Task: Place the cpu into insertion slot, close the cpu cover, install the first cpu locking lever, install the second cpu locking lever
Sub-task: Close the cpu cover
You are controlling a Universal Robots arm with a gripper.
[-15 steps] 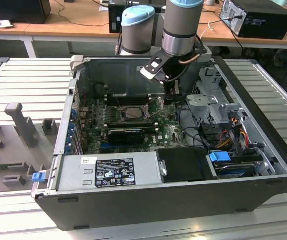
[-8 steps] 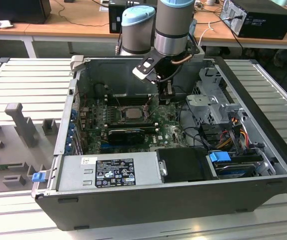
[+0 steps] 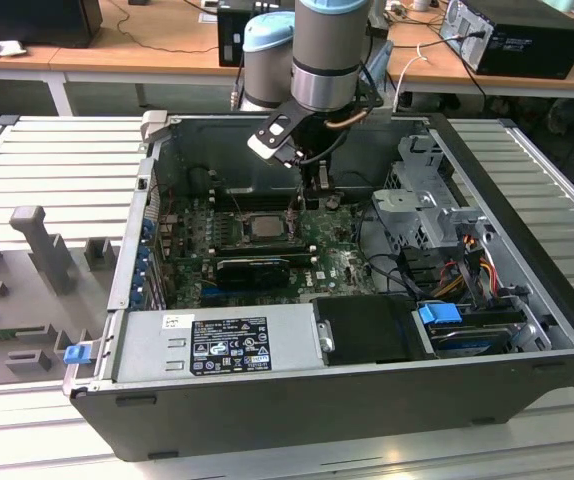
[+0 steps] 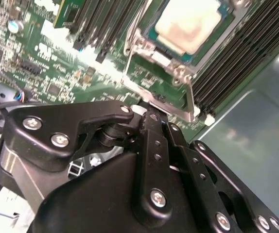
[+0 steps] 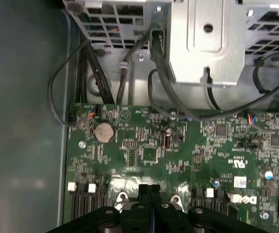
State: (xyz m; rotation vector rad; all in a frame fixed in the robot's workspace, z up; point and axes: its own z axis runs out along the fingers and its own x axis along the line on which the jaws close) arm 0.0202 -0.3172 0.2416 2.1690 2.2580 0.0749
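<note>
cpu (image 4: pixel 190 24), one, seated, one cpu cover (image 4: pixel 144 46) lowered around it, tool (image 5: pixel 149 188) pinched together

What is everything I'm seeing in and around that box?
computer case: one, dark grey, open on the table
table: one, pale grey slats, beneath the case
circuit board: one, green, inside the case
cpu: one, silver-beige, middle of the board
cpu cover: one, silver, framing the cpu
power supply: one, silver, case's near side
drive cage: one, silver, exterior view's right
coin battery: one, silver, on the board
robot arm: one, grey and pale blue, above the case
gripper: one, black, shut, beside the cpu
</note>
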